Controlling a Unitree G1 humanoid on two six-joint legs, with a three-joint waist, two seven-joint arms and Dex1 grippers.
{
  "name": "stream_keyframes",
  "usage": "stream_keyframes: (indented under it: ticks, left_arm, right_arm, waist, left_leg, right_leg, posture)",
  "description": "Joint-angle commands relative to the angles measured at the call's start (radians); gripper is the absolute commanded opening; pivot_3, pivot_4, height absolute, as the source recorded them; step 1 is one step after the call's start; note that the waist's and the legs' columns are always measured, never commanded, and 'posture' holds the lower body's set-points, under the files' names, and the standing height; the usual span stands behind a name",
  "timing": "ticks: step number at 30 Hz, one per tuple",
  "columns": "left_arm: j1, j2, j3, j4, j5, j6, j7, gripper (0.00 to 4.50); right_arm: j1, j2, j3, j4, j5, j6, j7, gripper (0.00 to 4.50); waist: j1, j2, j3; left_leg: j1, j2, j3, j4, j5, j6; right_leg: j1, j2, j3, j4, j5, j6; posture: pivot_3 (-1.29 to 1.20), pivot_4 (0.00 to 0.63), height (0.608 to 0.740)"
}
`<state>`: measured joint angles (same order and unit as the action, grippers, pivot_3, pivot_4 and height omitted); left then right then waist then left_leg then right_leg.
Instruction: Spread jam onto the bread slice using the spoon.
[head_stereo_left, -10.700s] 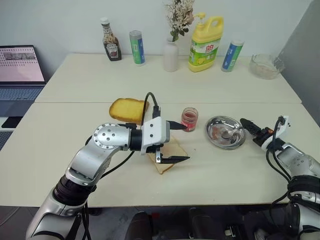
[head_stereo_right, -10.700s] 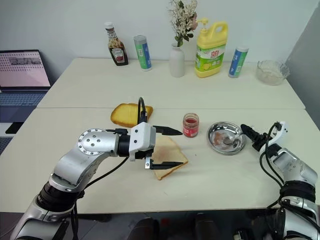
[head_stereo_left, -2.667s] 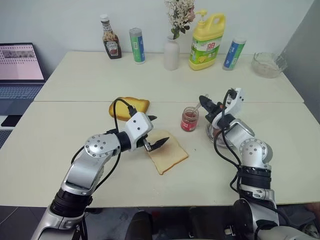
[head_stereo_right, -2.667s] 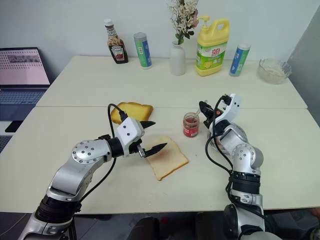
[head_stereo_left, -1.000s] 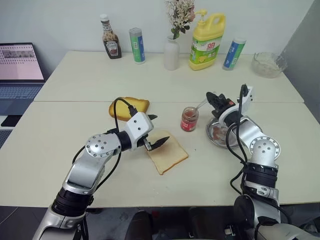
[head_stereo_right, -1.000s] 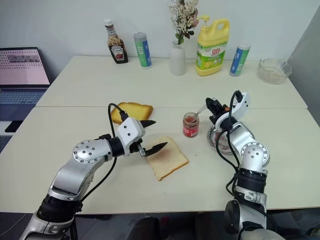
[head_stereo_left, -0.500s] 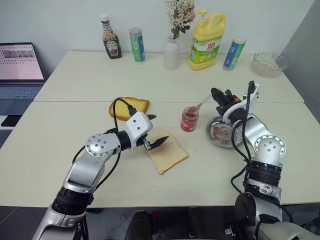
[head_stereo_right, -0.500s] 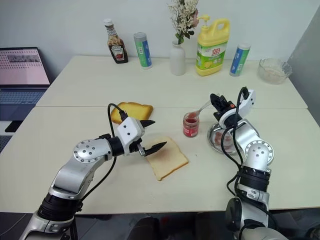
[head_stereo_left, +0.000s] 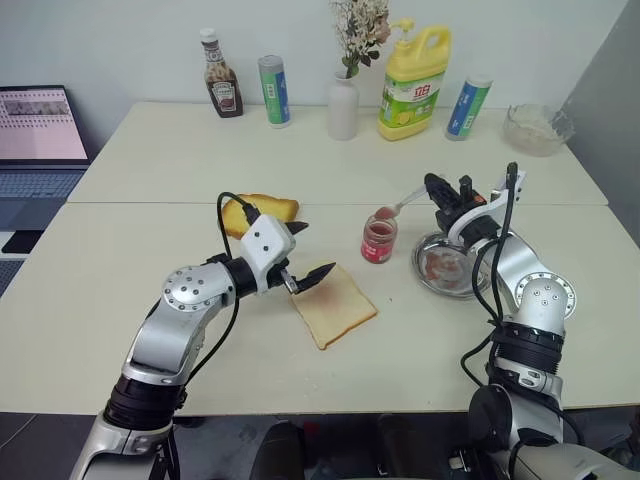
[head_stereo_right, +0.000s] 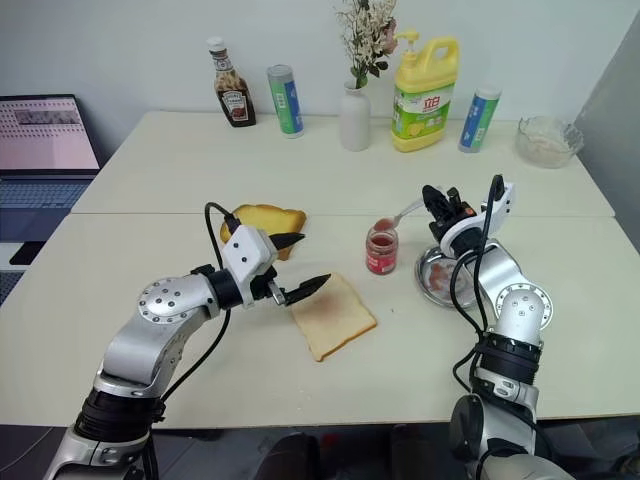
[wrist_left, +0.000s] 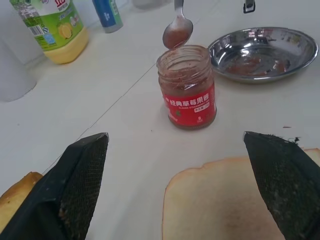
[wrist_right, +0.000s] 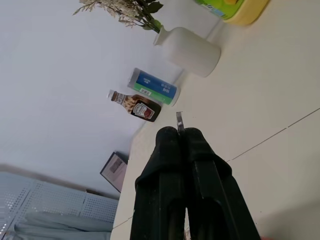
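We take the jam (head_stereo_left: 379, 240) jar as our landmark; it stands open on the table (head_stereo_left: 150, 260), with a red label in Chinese characters that we cannot read well. In the right wrist view the two black fingers hide almost all of the spoon (head_stereo_left: 399, 208), and only the tip of its handle comes out between them. The right gripper (head_stereo_left: 437, 190) is closed tight on this handle. It holds the spoon in the air beside the jar, on the steel dish (head_stereo_left: 455, 266) side. The spoon bowl hangs just above the jar mouth and carries a little reddish jam. The dish shows smears that are hard to make out.

The bread slice (head_stereo_left: 332, 304) lies flat on the near side of the jar, a little to the left, apart from it. In the left wrist view its lower part is cut off. The left gripper (head_stereo_left: 309, 254) has its fingers spread wide and holds nothing; it hovers at the left edge of the slice.

Behind the jar, far from it, the yellow detergent bottle (head_stereo_left: 411, 71) has a green label with Chinese writing. The ketchup bottle (head_stereo_left: 220, 78) label is too small to read.

A thicker golden toast (head_stereo_left: 263, 209) lies left of the jar. The table surface between the jar and the slice is free.
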<state>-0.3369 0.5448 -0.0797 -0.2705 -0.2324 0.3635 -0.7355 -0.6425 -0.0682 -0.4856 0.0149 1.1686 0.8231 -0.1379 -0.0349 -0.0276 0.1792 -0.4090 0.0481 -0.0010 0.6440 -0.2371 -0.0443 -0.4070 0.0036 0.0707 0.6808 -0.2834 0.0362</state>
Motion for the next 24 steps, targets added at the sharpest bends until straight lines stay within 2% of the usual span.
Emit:
stream_keyframes:
  ticks: [1, 9, 16, 24]
  left_arm:
    - [0.022, 0.001, 0.060, -0.058, -0.063, 0.005, -0.010, 4.50]
    - [0.207, 0.111, 0.152, -0.097, -0.112, -0.048, -0.109, 4.50]
    - [0.342, 0.180, 0.244, -0.069, -0.109, -0.150, -0.176, 4.50]
    - [0.432, 0.178, 0.242, -0.090, -0.093, -0.216, -0.178, 4.50]
  right_arm:
    - [-0.026, -0.001, 0.026, -0.094, 0.081, 0.021, -0.003, 0.04]
    - [-0.005, 0.048, 0.117, -0.214, 0.198, 0.039, -0.074, 0.04]
    - [0.031, -0.017, 0.289, -0.267, 0.056, 0.050, 0.063, 0.04]
    - [0.108, -0.118, 0.547, -0.315, -0.265, -0.070, 0.326, 0.04]
  waist:
    - [-0.001, 0.000, 0.000]
    - [-0.016, 0.001, 0.000]
    - [-0.018, 0.001, 0.001]
    - [-0.019, 0.001, 0.000]
  left_leg:
    - [0.000, 0.000, 0.000, 0.000, 0.000, 0.000]
    - [0.000, 0.001, 0.000, -0.001, 0.000, 0.000]
    - [-0.001, 0.001, 0.000, -0.001, 0.000, 0.000]
    - [-0.001, 0.001, 0.001, -0.001, 0.000, 0.000]
  right_leg:
    - [0.000, 0.000, 0.000, 0.000, 0.000, 0.000]
    - [-0.001, 0.000, 0.000, 0.000, 0.000, 0.000]
    - [-0.002, 0.000, 0.000, 0.000, 0.000, 0.000]
    - [-0.002, -0.001, 0.000, 0.000, 0.000, 0.000]
  posture:
    - [0.00, 0.150, 0.740]
    - [0.00, 0.150, 0.740]
    - [0.00, 0.150, 0.740]
    - [0.00, 0.150, 0.740]
